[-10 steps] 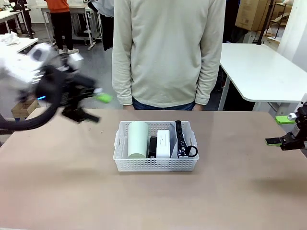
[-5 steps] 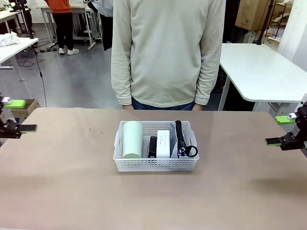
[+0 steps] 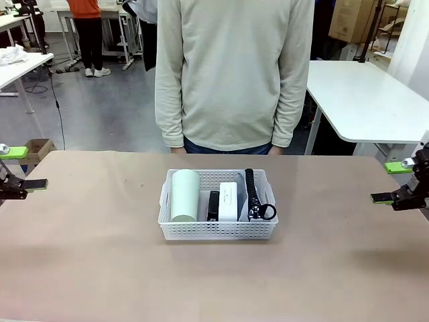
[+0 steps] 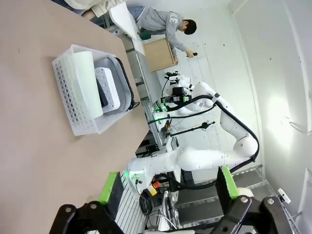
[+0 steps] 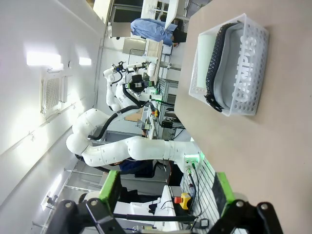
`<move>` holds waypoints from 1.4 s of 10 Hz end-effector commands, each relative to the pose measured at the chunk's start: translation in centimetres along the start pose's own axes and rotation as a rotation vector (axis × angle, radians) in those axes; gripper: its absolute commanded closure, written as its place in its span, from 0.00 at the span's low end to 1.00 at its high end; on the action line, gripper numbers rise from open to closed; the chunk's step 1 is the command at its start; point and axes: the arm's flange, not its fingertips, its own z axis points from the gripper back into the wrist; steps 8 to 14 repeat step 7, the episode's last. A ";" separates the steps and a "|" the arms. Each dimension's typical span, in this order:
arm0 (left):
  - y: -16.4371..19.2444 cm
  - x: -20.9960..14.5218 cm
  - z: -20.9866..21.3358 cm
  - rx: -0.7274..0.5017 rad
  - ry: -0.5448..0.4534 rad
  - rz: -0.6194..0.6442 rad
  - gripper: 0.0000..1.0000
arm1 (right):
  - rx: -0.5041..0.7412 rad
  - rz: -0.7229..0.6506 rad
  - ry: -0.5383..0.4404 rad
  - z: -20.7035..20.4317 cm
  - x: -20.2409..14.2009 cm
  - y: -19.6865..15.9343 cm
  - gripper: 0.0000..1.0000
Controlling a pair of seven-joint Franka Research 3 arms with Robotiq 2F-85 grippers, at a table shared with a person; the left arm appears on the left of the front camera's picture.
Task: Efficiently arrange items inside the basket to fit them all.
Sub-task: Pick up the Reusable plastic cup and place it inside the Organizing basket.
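A: Status. Basket (image 3: 218,231) sits mid-counter, well apart from both sets of jaws and between them. Left gripper (image 3: 19,168) at the counter's left edge, jaws wide, holding nothing. Right gripper (image 3: 395,182) at the right edge, same: wide, empty.

B: Contents?

A: Packed side by side. Pale green cup (image 3: 184,195) lies on its side nearest the left jaws, then the black slab (image 3: 213,204) on edge, the white box (image 3: 228,200), and the grey pouch (image 5: 243,58) upright on edge nearest the right jaws, zipper up.

B: Axes?

A: Every item's long axis runs across the basket's short side, toward the person (image 3: 231,74); the basket's long axis points from one set of jaws to the other.

B: Step in hand?

A: Judged: packing looks complete. Best kept clear; nothing protrudes enough to need a nudge.
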 end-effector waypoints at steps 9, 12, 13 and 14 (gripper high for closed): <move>-0.6 0.0 0.0 0.004 -0.009 0.010 0.00 | -0.007 -0.017 -0.008 0.0 0.1 0.4 0.00; -0.6 0.0 0.0 0.004 -0.009 0.010 0.00 | -0.007 -0.017 -0.008 0.0 0.1 0.4 0.00; -0.6 0.0 0.0 0.004 -0.009 0.010 0.00 | -0.007 -0.017 -0.008 0.0 0.1 0.4 0.00; -0.6 0.0 0.0 0.004 -0.009 0.010 0.00 | -0.007 -0.017 -0.008 0.0 0.1 0.4 0.00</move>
